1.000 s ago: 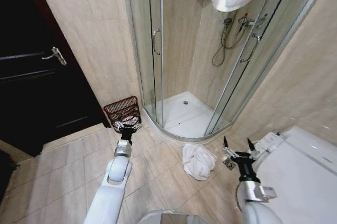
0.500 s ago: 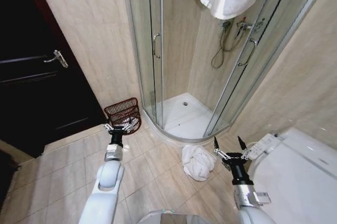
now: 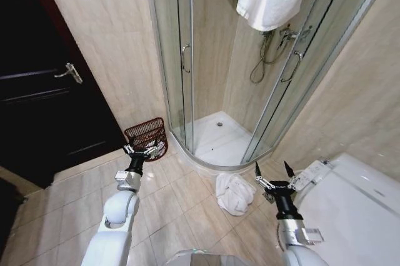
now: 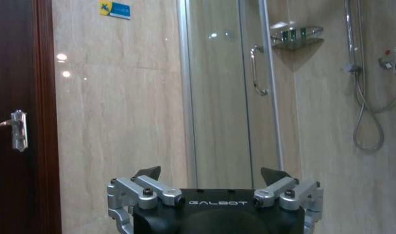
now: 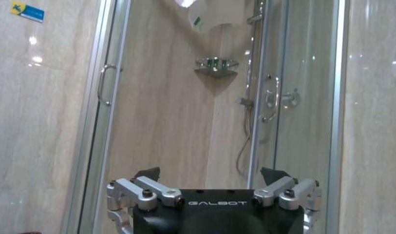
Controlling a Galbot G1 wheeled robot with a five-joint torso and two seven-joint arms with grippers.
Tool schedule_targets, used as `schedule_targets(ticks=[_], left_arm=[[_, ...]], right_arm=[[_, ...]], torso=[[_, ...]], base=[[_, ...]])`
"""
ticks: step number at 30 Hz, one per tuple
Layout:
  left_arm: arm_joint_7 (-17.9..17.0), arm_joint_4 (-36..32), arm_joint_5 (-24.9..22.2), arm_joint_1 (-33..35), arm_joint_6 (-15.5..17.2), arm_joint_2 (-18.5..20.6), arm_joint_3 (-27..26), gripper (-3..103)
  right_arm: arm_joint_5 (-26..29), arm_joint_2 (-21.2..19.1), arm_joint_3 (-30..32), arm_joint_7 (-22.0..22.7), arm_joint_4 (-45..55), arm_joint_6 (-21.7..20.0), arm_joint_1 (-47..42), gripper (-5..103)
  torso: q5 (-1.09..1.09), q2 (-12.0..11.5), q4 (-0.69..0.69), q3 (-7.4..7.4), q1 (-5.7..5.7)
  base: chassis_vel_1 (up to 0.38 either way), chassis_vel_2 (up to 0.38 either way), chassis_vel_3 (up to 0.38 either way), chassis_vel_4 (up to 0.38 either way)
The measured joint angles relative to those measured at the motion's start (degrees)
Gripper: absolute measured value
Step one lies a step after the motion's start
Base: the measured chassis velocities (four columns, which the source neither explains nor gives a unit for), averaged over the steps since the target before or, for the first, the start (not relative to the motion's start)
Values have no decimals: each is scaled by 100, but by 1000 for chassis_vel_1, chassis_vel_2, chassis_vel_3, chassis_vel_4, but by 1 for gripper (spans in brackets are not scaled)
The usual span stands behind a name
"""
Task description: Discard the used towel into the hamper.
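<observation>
Crumpled white cloth towel [image 3: 235, 192] lies on tile just left of the spread-fingered right gripper [image 3: 271, 177], well apart from the spread-fingered left gripper [image 3: 139, 151] beside the dark reddish-brown wire hamper [image 3: 146, 134].

A used white towel [image 3: 235, 192] lies crumpled in a soft heap on the tiled floor, just outside the curved shower threshold. The hamper [image 3: 147, 136], a small reddish-brown wire basket, stands upright against the wall beside the shower door.
</observation>
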Motion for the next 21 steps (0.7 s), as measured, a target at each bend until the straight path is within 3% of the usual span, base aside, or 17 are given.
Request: schedule_targets(ticks=[21], left_arm=[[-43,-199,25,6,73,-9,2,100]], right_arm=[[150,0,95,7,-46,45,-47,100]], torso=[[0,642,0,351,292]], base=[[0,0,0,0]])
